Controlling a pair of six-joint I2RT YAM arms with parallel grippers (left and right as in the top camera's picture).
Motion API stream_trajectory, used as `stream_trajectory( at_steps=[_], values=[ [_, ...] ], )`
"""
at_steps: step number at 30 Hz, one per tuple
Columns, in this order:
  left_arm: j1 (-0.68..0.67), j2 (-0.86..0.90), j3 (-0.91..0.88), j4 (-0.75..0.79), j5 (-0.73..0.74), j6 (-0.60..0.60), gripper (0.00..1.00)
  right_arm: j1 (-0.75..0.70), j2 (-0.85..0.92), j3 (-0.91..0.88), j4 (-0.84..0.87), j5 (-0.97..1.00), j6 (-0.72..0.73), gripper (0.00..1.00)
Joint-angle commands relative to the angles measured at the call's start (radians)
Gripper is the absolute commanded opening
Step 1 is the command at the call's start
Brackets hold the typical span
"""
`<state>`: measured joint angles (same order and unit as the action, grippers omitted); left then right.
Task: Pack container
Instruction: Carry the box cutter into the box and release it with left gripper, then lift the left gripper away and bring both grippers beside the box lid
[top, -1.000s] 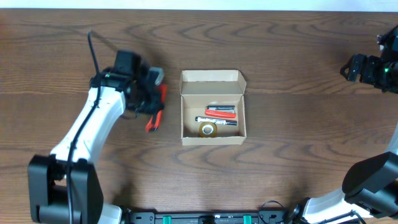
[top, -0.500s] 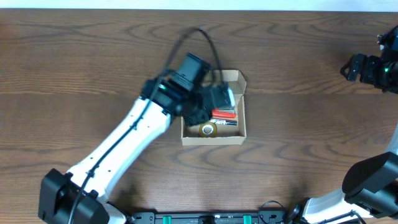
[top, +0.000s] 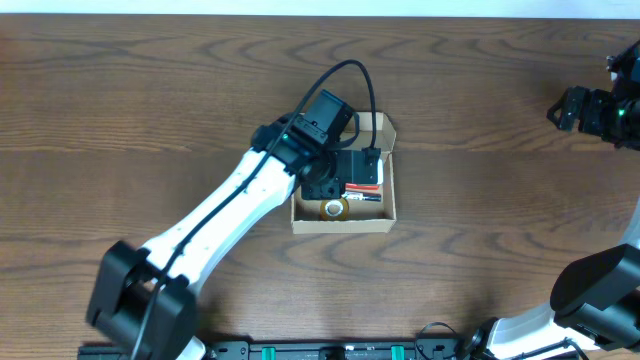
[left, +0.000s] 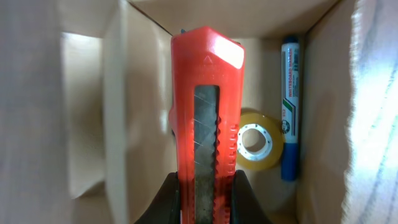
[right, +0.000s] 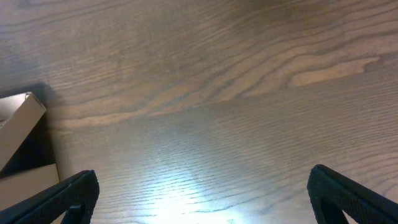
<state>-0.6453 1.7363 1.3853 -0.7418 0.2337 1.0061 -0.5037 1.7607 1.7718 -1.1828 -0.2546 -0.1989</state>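
The left gripper (left: 205, 186) is clamped on the red utility knife (left: 208, 93), with the open container (left: 81, 112) directly beneath it — the knife's long axis parallel to the blue marker (left: 290, 112) inside.

The right gripper (right: 202, 194) hangs over a brown wooden table (right: 217, 74), its dark fingers (right: 68, 194) spread wide at seven and five o'clock. A cardboard box (right: 18, 127) corner shows at nine o'clock.
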Motion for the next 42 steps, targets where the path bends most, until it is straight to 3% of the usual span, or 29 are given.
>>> stream_trajectory(
  at_steps=[1, 8, 12, 14, 17, 21, 32, 39, 42],
  values=[
    [0.003, 0.050, 0.008, 0.017, 0.030, 0.022, 0.06, 0.008, -0.001, 0.001, 0.000, -0.012, 0.000, 0.99],
    [0.002, 0.136, 0.008, 0.042, 0.072, 0.010, 0.06, 0.008, -0.001, 0.001, 0.000, -0.012, 0.000, 0.99],
    [0.002, 0.182, 0.008, 0.041, 0.074, -0.010, 0.20, 0.008, -0.001, 0.001, 0.000, -0.012, 0.000, 0.99],
    [0.002, 0.199, 0.008, 0.040, 0.074, -0.022, 0.20, 0.008, -0.001, 0.001, -0.001, -0.012, 0.000, 0.99],
    [0.002, 0.209, 0.008, 0.039, 0.074, -0.045, 0.34, 0.008, -0.001, 0.001, -0.003, -0.012, 0.000, 0.99],
    [0.002, 0.209, 0.008, 0.039, 0.071, -0.045, 0.42, 0.008, -0.001, 0.001, -0.003, -0.012, 0.000, 0.99],
    [0.002, 0.145, 0.047, 0.031, 0.068, -0.135, 0.50, 0.008, -0.001, 0.001, -0.002, -0.012, 0.000, 0.99],
    [0.005, 0.031, 0.148, -0.062, -0.104, -0.244, 0.50, 0.008, -0.001, 0.001, -0.003, -0.013, 0.000, 0.99],
    [0.009, -0.025, 0.191, -0.118, -0.232, -0.307, 0.60, 0.008, -0.001, 0.001, -0.003, -0.042, 0.000, 0.99]
  ],
)
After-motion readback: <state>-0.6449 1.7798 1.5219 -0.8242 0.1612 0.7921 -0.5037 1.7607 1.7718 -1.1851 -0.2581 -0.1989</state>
